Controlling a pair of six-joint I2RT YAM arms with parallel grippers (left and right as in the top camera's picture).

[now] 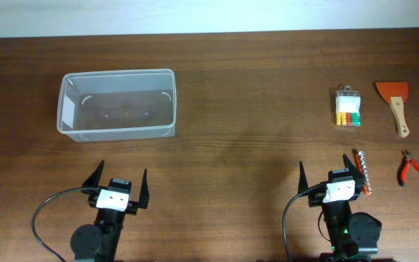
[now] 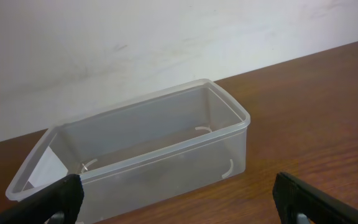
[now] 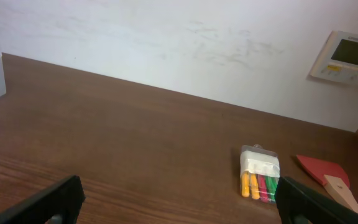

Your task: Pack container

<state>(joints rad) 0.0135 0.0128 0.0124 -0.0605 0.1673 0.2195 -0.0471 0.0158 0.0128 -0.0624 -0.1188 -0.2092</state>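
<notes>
"Two sets of jaws: how do they stand?"

"My left gripper [image 1: 122, 175] hangs at the near edge of the dark brown wooden table [image 1: 246, 153], jaws spread wide, gripping nothing. My right gripper [image 1: 330, 169] is spread just as wide and holds nothing either."

"Where is the clear, translucent plastic rectangular container [image 1: 117, 104]?"

"Upright on the table, straight beyond my left gripper and apart from it, well off to the left of my right one."

"What lies by the right one?"

"One thin orange and silver strip [image 1: 361, 172] lies just beside its right finger, with red-handled pliers [image 1: 412, 167] further right. Beyond them lie a clear packet of yellow, red and green pieces [image 1: 348, 109] and an orange scraper with a wooden handle [image 1: 394, 102]."
</notes>
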